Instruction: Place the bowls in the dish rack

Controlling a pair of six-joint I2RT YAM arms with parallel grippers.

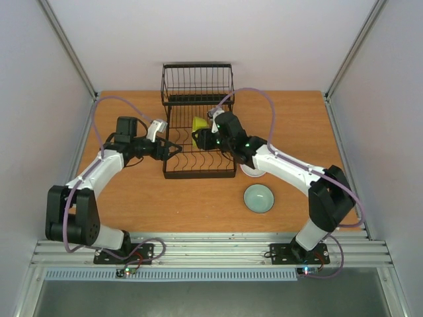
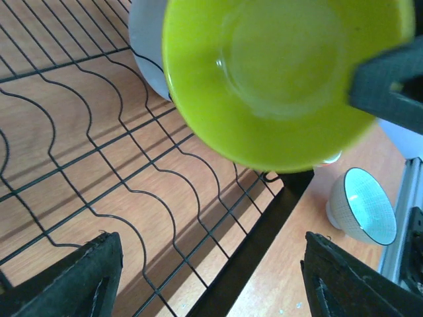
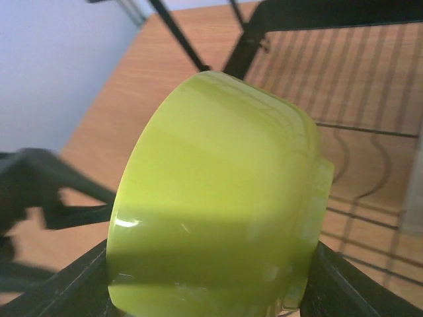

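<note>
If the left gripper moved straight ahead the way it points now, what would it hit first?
The left gripper would most likely meet the yellow-green bowl, held by the right gripper above the rack. Depth is unclear; if tilted down, it might touch rack wires first.

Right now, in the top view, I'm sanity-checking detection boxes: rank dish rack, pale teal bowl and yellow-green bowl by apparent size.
1. dish rack
2. pale teal bowl
3. yellow-green bowl, tilted and partly hidden, so this rank is unsure
</note>
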